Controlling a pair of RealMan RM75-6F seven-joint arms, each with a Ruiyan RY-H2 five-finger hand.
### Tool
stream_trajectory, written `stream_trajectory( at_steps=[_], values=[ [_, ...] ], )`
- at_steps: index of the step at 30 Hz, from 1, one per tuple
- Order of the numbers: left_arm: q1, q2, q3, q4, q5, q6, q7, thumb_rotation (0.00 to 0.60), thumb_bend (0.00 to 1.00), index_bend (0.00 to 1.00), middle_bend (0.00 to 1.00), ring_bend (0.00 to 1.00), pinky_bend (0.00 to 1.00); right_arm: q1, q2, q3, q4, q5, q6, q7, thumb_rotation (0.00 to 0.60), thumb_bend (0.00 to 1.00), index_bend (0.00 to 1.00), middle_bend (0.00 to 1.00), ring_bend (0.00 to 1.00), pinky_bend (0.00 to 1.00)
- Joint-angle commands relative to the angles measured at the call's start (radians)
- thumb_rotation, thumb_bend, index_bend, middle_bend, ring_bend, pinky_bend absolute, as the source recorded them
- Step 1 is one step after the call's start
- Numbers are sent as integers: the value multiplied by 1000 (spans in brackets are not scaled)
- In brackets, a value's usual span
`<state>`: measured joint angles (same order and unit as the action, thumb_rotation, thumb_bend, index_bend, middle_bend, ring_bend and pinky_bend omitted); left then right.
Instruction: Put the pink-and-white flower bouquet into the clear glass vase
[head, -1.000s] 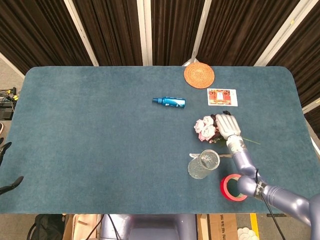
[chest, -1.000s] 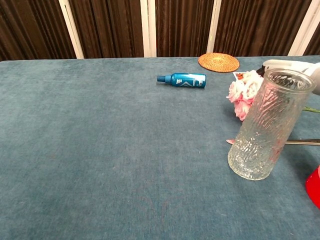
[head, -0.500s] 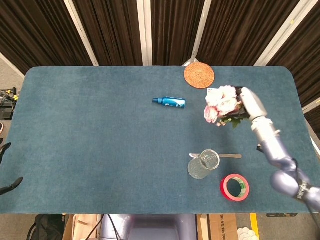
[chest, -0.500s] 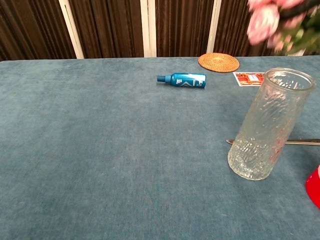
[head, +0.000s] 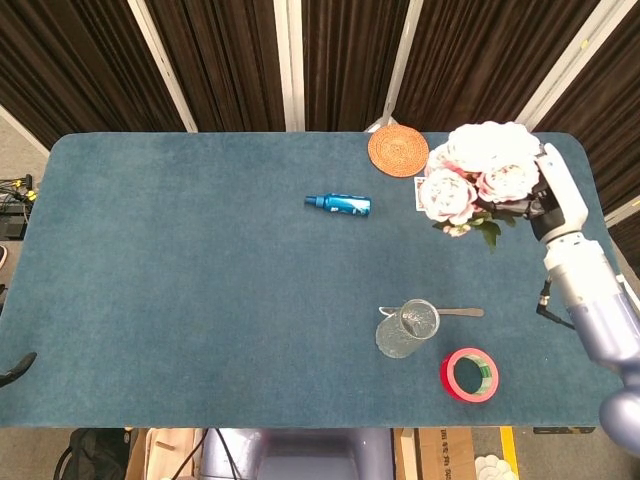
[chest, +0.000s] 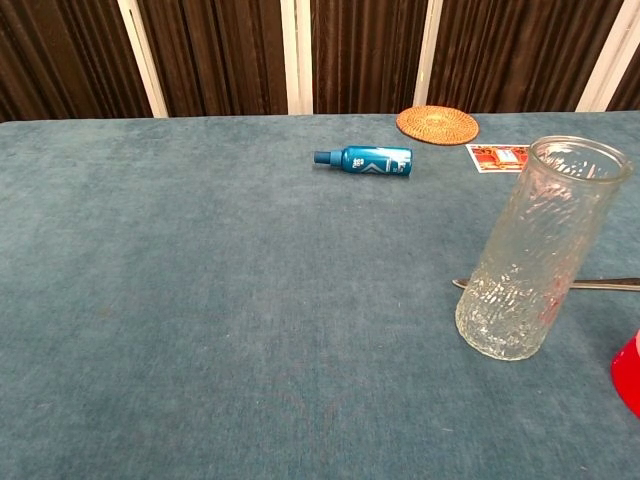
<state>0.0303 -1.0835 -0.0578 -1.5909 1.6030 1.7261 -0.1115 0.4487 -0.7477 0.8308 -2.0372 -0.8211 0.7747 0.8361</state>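
My right hand (head: 556, 195) holds the pink-and-white flower bouquet (head: 478, 175) high above the table's far right, blooms pointing left. The bouquet looks large in the head view because it is raised close to the camera. The clear glass vase (head: 408, 328) (chest: 535, 263) stands upright and empty at the front right of the table, well below and nearer than the bouquet. The chest view shows neither the hand nor the bouquet. My left hand's dark fingertips show at the left edge of the head view.
A blue spray bottle (head: 339, 204) (chest: 364, 159) lies mid-table. A woven coaster (head: 397, 150) (chest: 437, 124) and a picture card (chest: 496, 156) sit at the back right. A metal spoon (head: 461, 312) lies behind the vase, and a red tape roll (head: 468, 375) sits at its front right.
The right hand has lifted the bouquet off the table and carried it up and toward the far right. It has risen out of the chest view.
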Motion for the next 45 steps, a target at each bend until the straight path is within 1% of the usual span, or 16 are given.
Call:
stream_trajectory(
  at_steps=[1,6,10,13,20,26,33,41,45],
  values=[
    [0,-11,-11,13,-2,11,-14,600,220,119,0,0,48,-13,49,29,-133,120,100,-20,600,298,497,429,482,124],
    [-4,-14,-15,22,-13,2,-34,600,220,119,0,0,48,11,50,43,-238,210,150,-12,600,298,497,435,482,125],
    [-8,-13,-14,24,-12,-5,-32,600,221,119,0,0,48,59,32,23,-306,285,223,-65,600,299,500,435,482,125],
    [-8,-12,-14,23,-14,-6,-36,600,220,119,0,0,48,93,-2,3,-319,310,254,-87,600,299,503,436,482,125],
    [-5,-7,-17,21,-24,-6,-42,600,220,119,0,0,48,124,-81,-54,-319,281,276,-110,600,299,505,439,482,125],
    [-3,-5,-18,23,-26,-3,-50,600,221,119,0,0,48,137,-136,-97,-319,281,324,-143,600,299,505,439,482,125],
    [-7,-7,-17,21,-25,-10,-41,600,220,119,0,0,48,126,-185,-139,-318,252,356,-161,600,299,509,439,482,128],
    [-7,-9,-17,18,-27,-11,-31,600,220,119,0,0,48,87,-212,-177,-306,195,355,-153,600,298,509,439,482,137],
    [-9,-11,-15,17,-23,-13,-21,600,220,119,0,0,48,65,-229,-199,-282,163,341,-137,600,299,509,439,482,137]
  ],
)
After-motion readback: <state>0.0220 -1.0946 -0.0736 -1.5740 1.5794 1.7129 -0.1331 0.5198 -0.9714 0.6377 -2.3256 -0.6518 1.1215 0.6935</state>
